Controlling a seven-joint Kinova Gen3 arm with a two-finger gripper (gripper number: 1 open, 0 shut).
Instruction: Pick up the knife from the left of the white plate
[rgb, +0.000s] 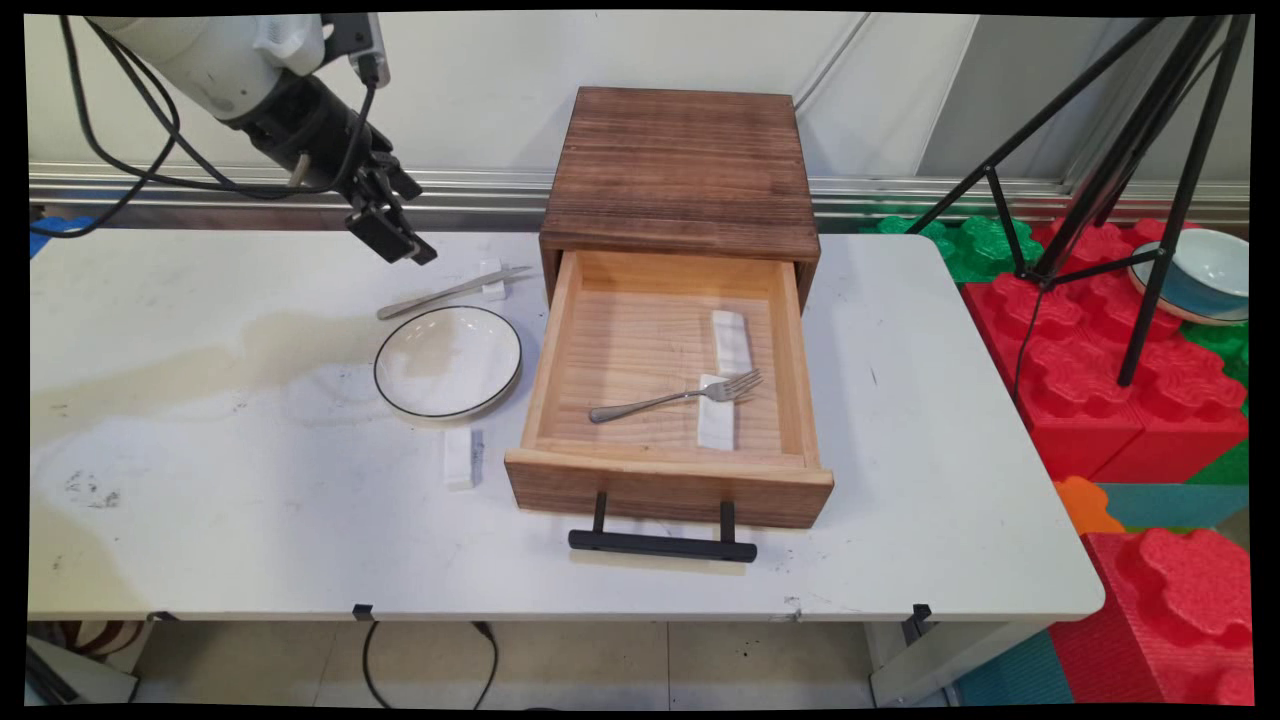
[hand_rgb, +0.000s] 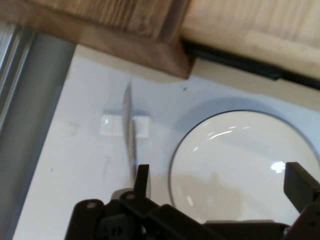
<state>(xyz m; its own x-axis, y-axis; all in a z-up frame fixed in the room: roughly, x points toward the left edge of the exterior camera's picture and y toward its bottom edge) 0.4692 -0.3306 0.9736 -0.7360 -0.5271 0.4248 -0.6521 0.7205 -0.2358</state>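
We see the wooden drawer box (rgb: 680, 180) at centre, drawer (rgb: 668, 480) open with a fork (rgb: 675, 397) inside. Left of it sits the white plate (rgb: 447, 361), the knife (rgb: 452, 292) above. At upper left, our gripper (rgb: 385, 225) hovers wide open, empty; lowering squarely seems wise.

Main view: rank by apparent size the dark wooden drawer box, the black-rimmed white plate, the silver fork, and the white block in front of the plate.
1. Dark wooden drawer box
2. Black-rimmed white plate
3. Silver fork, nearly as long as the plate is wide, but far slimmer
4. White block
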